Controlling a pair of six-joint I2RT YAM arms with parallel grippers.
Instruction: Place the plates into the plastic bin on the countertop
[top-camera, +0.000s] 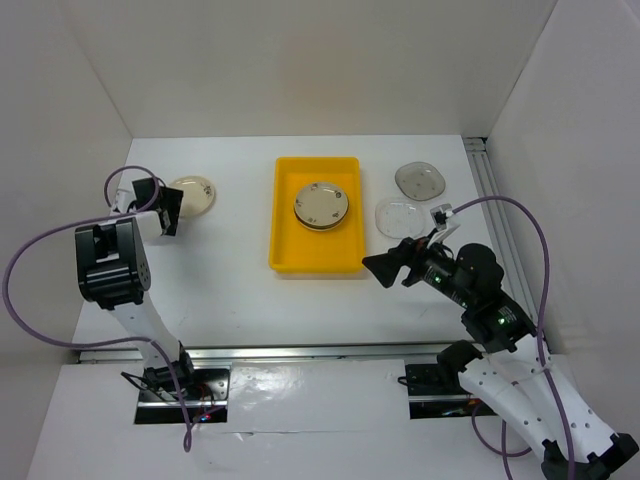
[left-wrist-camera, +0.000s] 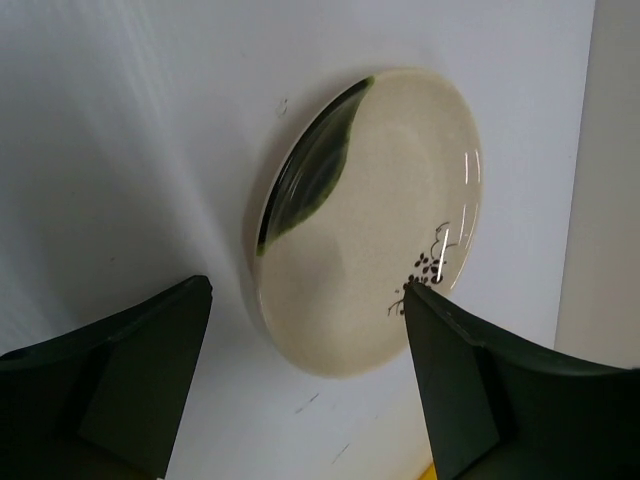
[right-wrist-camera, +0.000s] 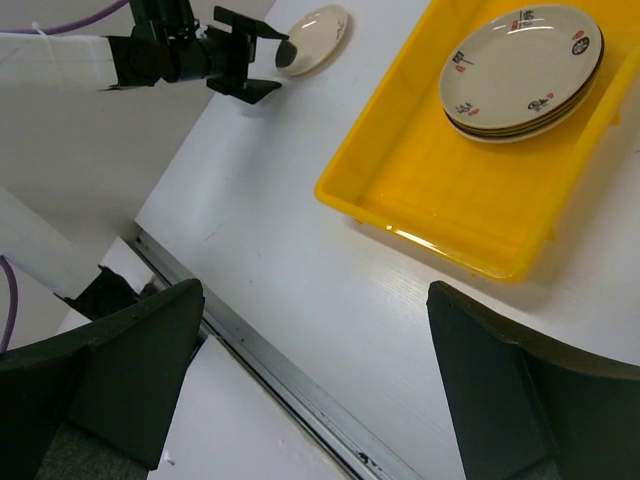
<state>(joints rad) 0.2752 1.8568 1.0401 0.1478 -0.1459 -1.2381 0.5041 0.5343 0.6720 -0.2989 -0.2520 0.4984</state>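
Note:
A cream plate with a dark blotch (top-camera: 192, 196) (left-wrist-camera: 370, 220) (right-wrist-camera: 312, 38) lies on the white countertop (top-camera: 220, 290) at the left. My left gripper (top-camera: 172, 212) (left-wrist-camera: 308, 290) is open at the plate's near edge, one finger on each side of it, and its right fingertip overlaps the rim. The yellow plastic bin (top-camera: 290, 250) (right-wrist-camera: 450, 190) holds a stack of cream patterned plates (top-camera: 322, 205) (right-wrist-camera: 522, 70). A smoky grey plate (top-camera: 420, 180) and a clear glass plate (top-camera: 402, 215) lie to the right of the bin. My right gripper (top-camera: 385, 262) (right-wrist-camera: 315, 292) hovers open and empty off the bin's near right corner.
White walls enclose the countertop on three sides. A metal rail (top-camera: 300, 352) (right-wrist-camera: 300, 390) runs along the front edge, and another rail (top-camera: 490, 190) lines the right side. The left arm's cable (top-camera: 40, 250) loops out to the left.

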